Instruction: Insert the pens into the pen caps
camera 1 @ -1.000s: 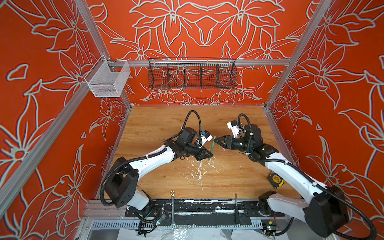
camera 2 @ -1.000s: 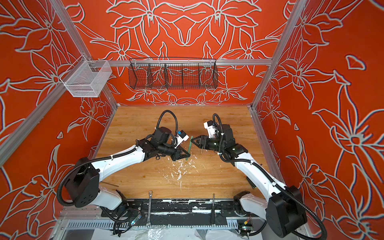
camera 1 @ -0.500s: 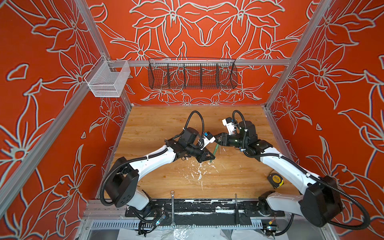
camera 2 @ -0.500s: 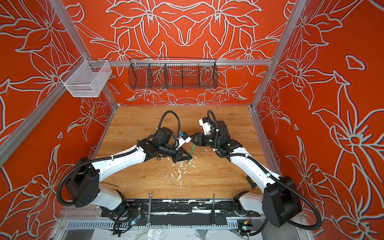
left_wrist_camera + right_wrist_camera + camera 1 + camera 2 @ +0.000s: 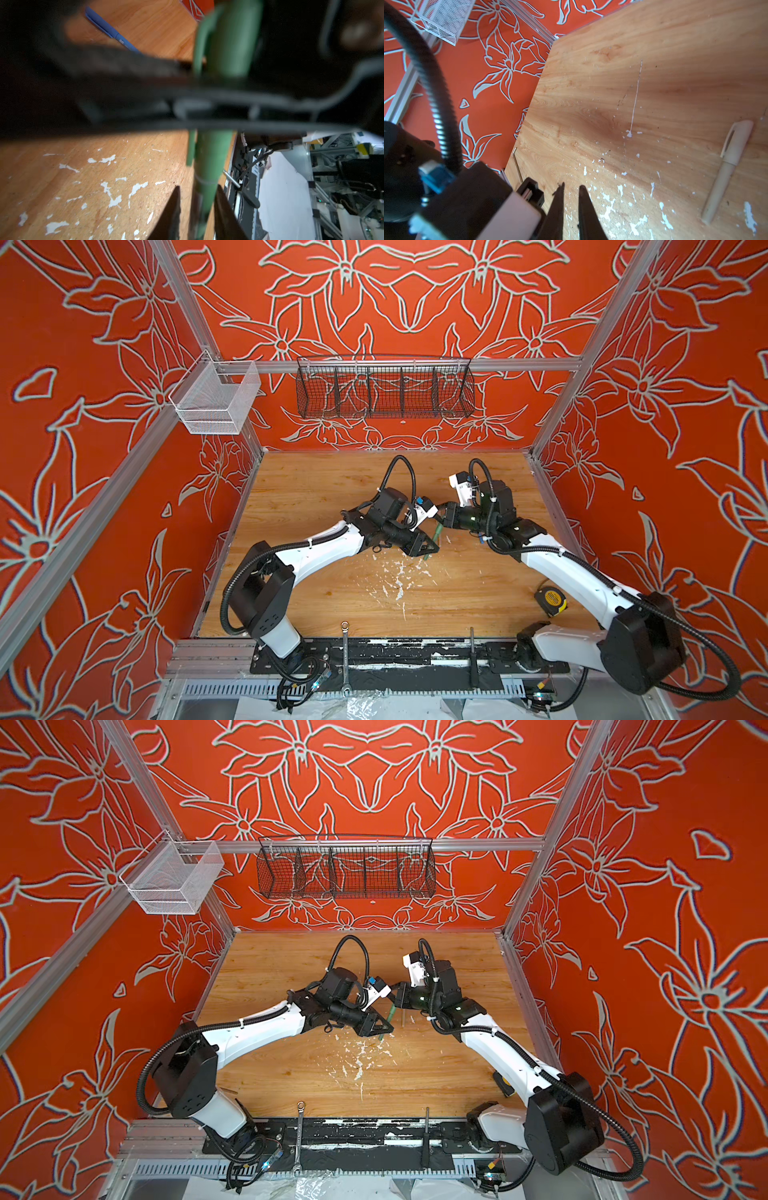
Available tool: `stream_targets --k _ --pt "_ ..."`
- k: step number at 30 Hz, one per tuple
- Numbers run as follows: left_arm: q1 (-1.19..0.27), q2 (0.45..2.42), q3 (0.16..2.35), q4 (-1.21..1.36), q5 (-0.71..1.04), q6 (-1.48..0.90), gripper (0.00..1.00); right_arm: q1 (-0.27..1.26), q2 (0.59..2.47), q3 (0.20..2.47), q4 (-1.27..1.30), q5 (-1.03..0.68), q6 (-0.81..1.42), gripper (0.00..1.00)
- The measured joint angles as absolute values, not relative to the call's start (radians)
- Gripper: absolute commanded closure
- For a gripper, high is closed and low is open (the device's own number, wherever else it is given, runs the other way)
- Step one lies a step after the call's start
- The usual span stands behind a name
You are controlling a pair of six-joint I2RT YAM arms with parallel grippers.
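Green pen (image 5: 435, 536) with its cap (image 5: 230, 41) on, tilted above the middle of the desk (image 5: 324, 497), body end between the jaws of the left pincer (image 5: 197, 188), spread slightly with a gap on one side, right pincer (image 5: 572, 185) pressed together by the cap end, any grip on the pen not discernible, tan pen (image 5: 726, 172) lying on the desk nearby.

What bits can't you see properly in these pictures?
- Green pen: blurred in the left wrist view, its middle hidden behind a dark band; tiny in both top views.
- Blue pen: one end hidden behind that band in the left wrist view.
- Right gripper: shut, but its wrist view shows no pen between the jaws, and the top views are too small to show any contact.
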State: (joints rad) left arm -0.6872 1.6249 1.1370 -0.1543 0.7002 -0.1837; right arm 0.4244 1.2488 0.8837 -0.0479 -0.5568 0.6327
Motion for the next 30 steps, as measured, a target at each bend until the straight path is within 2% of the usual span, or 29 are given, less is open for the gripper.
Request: stream_targets --k 6,11,17,24,27,30 --pt "-0.686 1.619 1.117 -0.136 0.702 -0.191 0.51 0.401 1.262 0.891 -0.091 -0.557 0.636 1.00" --pt "-0.686 1.594 1.047 -0.132 0.720 -0.192 0.52 0.388 1.279 0.907 -0.099 -0.558 0.643 1.00" --pt "-0.686 1.593 0.993 -0.102 0.748 -0.213 0.66 0.386 1.281 0.908 -0.095 -0.562 0.661 1.00" --pt "-0.686 1.593 0.992 -0.078 0.744 -0.228 0.73 0.386 1.283 0.908 -0.094 -0.569 0.666 1.00" --pt "-0.686 1.593 1.002 -0.076 0.742 -0.231 1.00 0.386 1.285 0.908 -0.092 -0.575 0.668 1.00" --pt "-0.694 1.593 1.019 -0.073 0.748 -0.229 1.00 0.381 1.287 0.908 -0.078 -0.573 0.675 1.00"
